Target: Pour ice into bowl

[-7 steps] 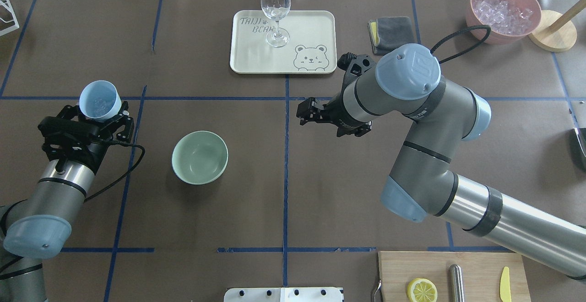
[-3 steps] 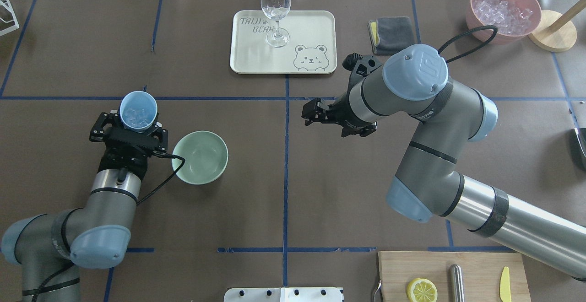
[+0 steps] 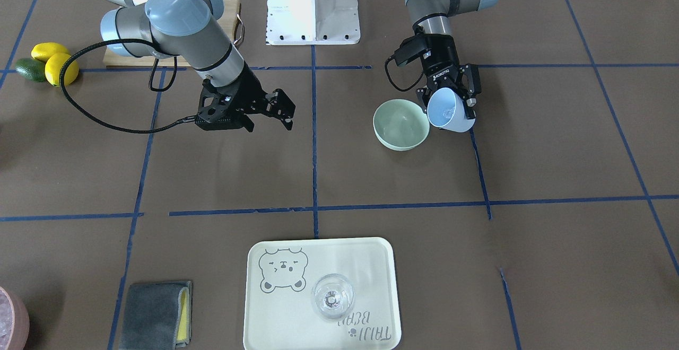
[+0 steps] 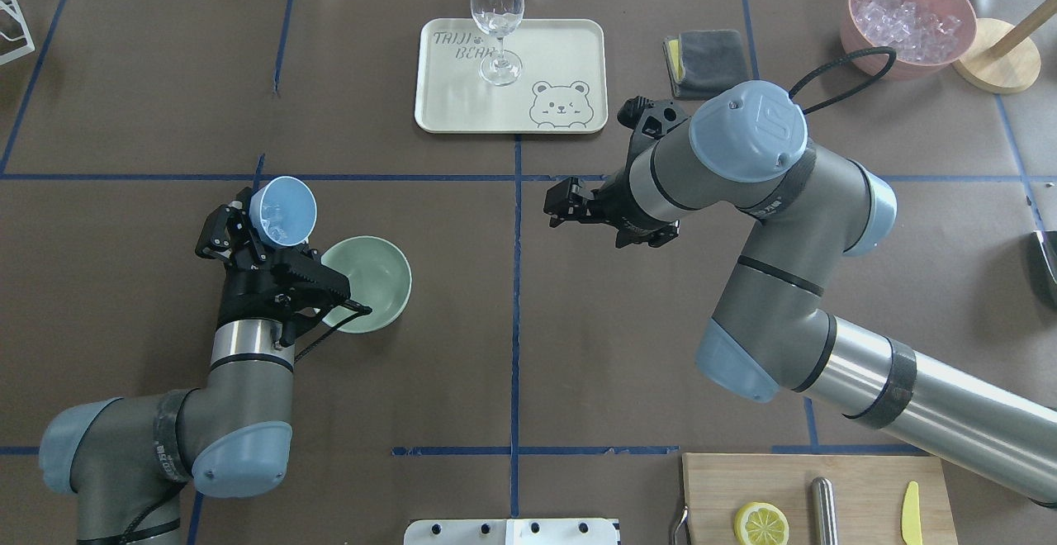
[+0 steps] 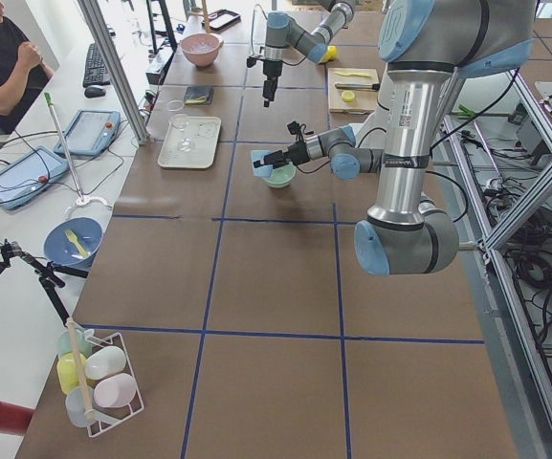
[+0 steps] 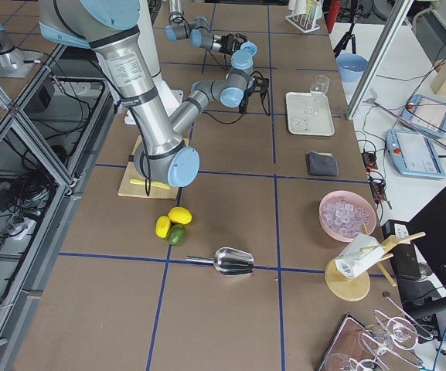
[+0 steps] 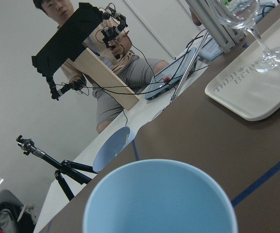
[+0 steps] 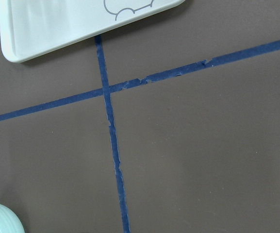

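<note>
In the front view, the light blue cup (image 3: 452,116) is seen clamped in the left gripper (image 3: 448,107) and tilted just beside the mint-green bowl (image 3: 395,140), with ice (image 3: 449,111) seen inside the cup, and from overhead the right gripper (image 4: 556,202) is seen with jaws apart over the brown table (image 4: 578,347).

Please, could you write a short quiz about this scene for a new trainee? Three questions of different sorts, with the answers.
1. True or false: the left gripper holds the cup next to the bowl.
2. What stands on the tray? A. a wine glass; B. a lemon; C. a cloth.
3. Fill the gap: the right gripper is ___ and holds nothing.
Key: 1 true; 2 A; 3 open.
</note>
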Controlling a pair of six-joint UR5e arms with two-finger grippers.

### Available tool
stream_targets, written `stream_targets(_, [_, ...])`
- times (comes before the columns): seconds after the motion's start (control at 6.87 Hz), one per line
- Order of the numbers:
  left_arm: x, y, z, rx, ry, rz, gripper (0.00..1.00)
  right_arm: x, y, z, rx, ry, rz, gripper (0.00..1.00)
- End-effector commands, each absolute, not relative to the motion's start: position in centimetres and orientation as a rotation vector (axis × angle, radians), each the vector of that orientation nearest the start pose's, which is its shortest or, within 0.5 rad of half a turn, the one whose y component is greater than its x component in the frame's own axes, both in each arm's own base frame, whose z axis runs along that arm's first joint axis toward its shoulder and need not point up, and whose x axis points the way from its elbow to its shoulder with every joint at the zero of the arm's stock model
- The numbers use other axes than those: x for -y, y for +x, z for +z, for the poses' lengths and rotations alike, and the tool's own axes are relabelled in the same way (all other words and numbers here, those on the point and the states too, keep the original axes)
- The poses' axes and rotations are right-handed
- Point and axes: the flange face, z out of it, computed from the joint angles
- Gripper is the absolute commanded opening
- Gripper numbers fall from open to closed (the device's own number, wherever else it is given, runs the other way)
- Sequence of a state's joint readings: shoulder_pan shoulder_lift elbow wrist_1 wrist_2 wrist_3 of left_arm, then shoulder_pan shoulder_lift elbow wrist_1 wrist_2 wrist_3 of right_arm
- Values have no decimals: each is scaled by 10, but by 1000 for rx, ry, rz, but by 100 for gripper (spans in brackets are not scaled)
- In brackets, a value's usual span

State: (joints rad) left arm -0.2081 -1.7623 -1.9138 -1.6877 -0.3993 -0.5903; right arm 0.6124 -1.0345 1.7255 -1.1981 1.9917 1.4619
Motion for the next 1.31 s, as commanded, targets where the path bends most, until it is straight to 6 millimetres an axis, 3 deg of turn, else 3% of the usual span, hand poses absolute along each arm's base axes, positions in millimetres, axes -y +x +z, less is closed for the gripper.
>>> stream_targets(0.0, [326, 463, 349, 406, 1256, 525, 0, 448, -476, 234, 1116, 15, 226, 100])
stream_targets(0.58, [325, 460, 347, 711, 1210, 821, 0, 448, -477, 235, 1117, 17, 226, 100])
stream_targets(1.17, [322, 457, 359, 885, 1171, 936, 0, 447, -479, 237, 1113, 19, 229, 100])
